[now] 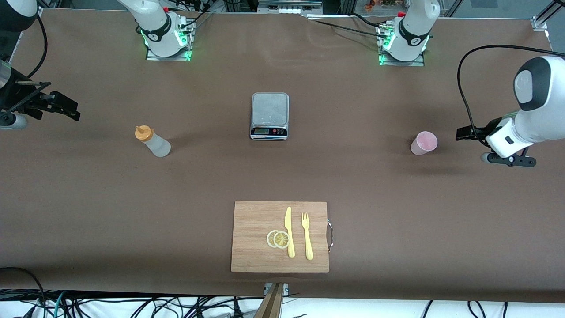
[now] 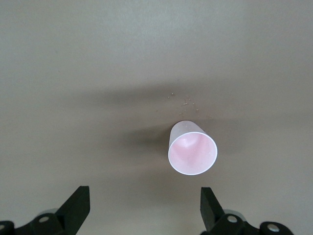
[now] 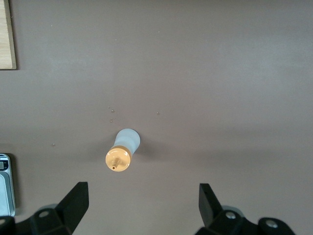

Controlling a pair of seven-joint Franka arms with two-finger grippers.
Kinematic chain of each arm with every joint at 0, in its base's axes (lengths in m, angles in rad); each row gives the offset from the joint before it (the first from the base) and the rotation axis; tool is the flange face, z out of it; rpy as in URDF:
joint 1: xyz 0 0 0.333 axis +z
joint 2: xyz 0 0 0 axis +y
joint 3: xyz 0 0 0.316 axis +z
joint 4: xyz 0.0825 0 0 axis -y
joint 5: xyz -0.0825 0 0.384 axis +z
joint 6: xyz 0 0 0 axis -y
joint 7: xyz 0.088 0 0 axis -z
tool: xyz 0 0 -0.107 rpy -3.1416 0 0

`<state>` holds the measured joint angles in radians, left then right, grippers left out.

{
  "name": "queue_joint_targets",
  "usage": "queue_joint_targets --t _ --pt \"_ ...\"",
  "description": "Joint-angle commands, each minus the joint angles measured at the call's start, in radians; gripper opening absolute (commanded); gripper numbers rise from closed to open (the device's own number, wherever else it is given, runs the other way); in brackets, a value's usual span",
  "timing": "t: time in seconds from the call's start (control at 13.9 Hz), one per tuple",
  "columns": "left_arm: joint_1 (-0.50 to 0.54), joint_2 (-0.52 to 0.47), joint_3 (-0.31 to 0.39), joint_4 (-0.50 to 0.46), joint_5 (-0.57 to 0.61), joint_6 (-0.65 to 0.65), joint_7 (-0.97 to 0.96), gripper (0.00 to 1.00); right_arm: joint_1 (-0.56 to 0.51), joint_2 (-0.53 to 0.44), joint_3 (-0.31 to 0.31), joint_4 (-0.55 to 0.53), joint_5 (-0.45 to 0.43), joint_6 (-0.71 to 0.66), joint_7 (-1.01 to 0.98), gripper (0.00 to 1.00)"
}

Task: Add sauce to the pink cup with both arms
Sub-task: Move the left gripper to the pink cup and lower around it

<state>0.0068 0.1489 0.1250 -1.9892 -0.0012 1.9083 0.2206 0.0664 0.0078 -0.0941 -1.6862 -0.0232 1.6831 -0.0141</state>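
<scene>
The sauce (image 1: 152,141), a whitish squeeze bottle with an orange cap, stands upright on the table toward the right arm's end; it also shows in the right wrist view (image 3: 121,152). The pink cup (image 1: 424,143) stands upright toward the left arm's end, its mouth showing (image 2: 192,152). My right gripper (image 1: 70,108) (image 3: 142,193) hangs open over the table's end, apart from the sauce. Over the other end my left gripper (image 1: 463,133) (image 2: 145,196) hangs open beside the cup, not touching it. Nothing is between either pair of fingers.
A silver kitchen scale (image 1: 269,115) sits mid-table between bottle and cup, its edge showing in the right wrist view (image 3: 5,183). Nearer the front camera lies a wooden cutting board (image 1: 251,229) with a yellow knife (image 1: 289,232), a fork (image 1: 306,236) and lemon slices (image 1: 278,239).
</scene>
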Motion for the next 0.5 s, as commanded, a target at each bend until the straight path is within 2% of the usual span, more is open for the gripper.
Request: queue_joint_targets --t 0.0,0.43 --pt "-0.004 -0.086 0.002 -0.150 0.020 0.099 0.017 0.98 -0.004 -0.006 -0.001 -0.003 0.019 0.000 -0.010 1.00" --pt "-0.008 -0.091 0.002 -0.293 0.020 0.334 0.016 0.95 -0.004 -0.006 -0.001 -0.003 0.020 -0.002 -0.012 1.00"
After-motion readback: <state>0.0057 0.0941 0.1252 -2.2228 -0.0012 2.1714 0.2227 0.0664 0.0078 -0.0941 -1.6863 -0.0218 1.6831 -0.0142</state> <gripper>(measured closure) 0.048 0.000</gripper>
